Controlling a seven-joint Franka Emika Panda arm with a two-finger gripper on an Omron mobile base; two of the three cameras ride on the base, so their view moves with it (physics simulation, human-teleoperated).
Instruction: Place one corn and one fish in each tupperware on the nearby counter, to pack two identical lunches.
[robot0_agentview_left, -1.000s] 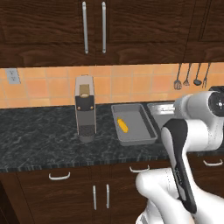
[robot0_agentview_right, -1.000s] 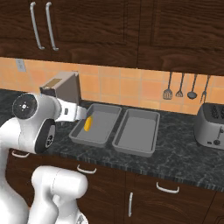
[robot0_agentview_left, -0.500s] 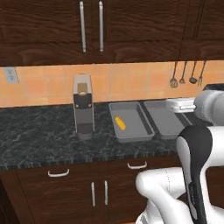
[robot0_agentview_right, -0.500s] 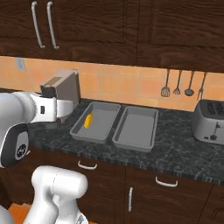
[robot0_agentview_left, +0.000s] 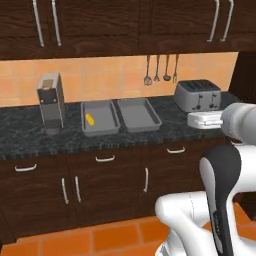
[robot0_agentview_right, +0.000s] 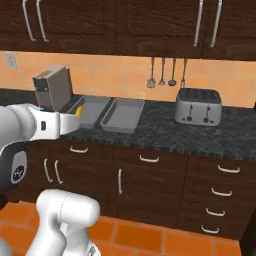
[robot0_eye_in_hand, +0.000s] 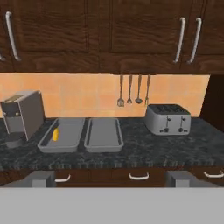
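Two grey tupperware trays lie side by side on the black counter (robot0_eye_in_hand: 144, 151). One yellow corn (robot0_eye_in_hand: 55, 134) lies in the left tupperware (robot0_eye_in_hand: 70, 127); the same corn (robot0_agentview_left: 90, 119) shows in the left base view. The right tupperware (robot0_eye_in_hand: 103, 134) holds nothing. My gripper (robot0_eye_in_hand: 111, 179) is open, its fingertips (robot0_eye_in_hand: 41, 178) standing wide apart with nothing between them. It hangs in front of the counter above counter height, well back from the trays. The fish is out of view.
A tall grey coffee machine (robot0_agentview_left: 50, 102) stands left of the trays and a silver toaster (robot0_agentview_left: 197, 95) right of them. Several utensils (robot0_eye_in_hand: 131, 89) hang on the tiled wall. Dark drawers with silver handles run under the counter, over an orange tile floor (robot0_agentview_left: 100, 240).
The base has backed away from the counter, so the whole scene has shrunk and the toaster has come into view. The corn still lies in the left tray. The gripper stays open.
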